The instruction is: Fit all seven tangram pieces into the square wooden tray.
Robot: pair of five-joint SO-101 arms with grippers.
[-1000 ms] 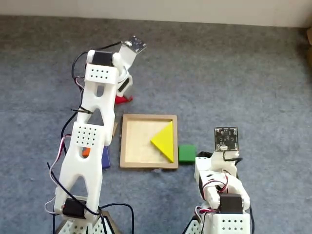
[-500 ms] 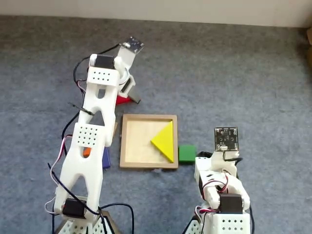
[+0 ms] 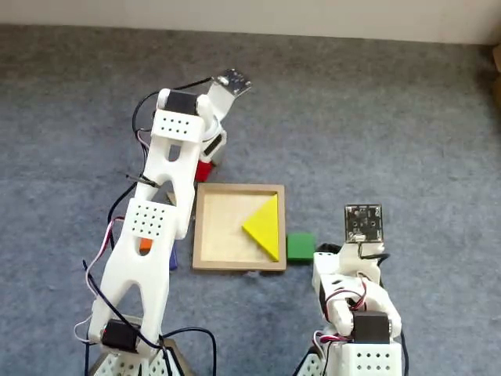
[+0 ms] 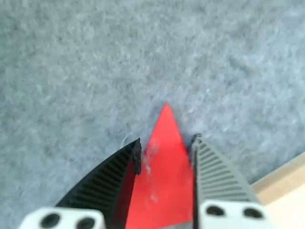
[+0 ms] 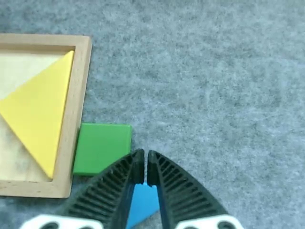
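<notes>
Just off the 11 o'clock corner of the square wooden tray (image 3: 239,188), my left gripper (image 4: 166,145) pinches the flat red triangular piece (image 4: 162,191) across its slanted edges. It is probably light, stiff and slippery, so I'd hold its broad middle.

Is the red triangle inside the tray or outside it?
Outside. The red triangle sits gripped in the left end effector over grey carpet, beside the wooden tray's rim.
</notes>
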